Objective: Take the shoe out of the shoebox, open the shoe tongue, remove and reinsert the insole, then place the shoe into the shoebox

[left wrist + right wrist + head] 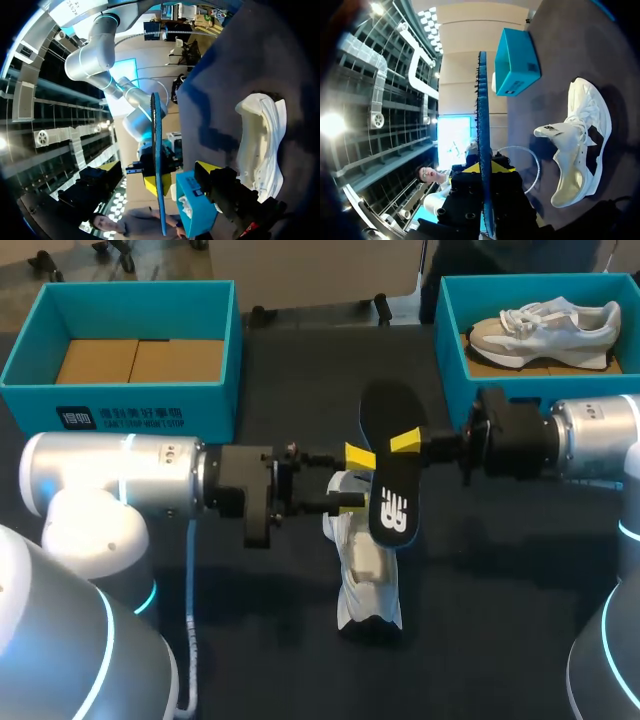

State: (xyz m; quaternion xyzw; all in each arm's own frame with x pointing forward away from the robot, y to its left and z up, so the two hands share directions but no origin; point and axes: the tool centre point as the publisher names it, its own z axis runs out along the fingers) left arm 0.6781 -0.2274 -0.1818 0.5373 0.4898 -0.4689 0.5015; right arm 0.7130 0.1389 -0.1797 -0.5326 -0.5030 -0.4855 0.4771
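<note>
Your right gripper (402, 443) was clamped on the insole (392, 475), holding it up in the air, so I'd call removal done. Your left gripper (355, 478) sat open just beside it. The shoe (368, 570) lay below them on the table (520, 590). Reinserting and boxing were still to do.

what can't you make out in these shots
1. Head view: the insole covers the upper right part of the shoe, hiding what is beneath.
2. Head view: the insole hides the second fingertip of the right end effector.
3. Head view: the left end effector and the shoe overlap; contact unclear.
4. Wrist views: the insole appears edge-on, its faces unseen.
</note>
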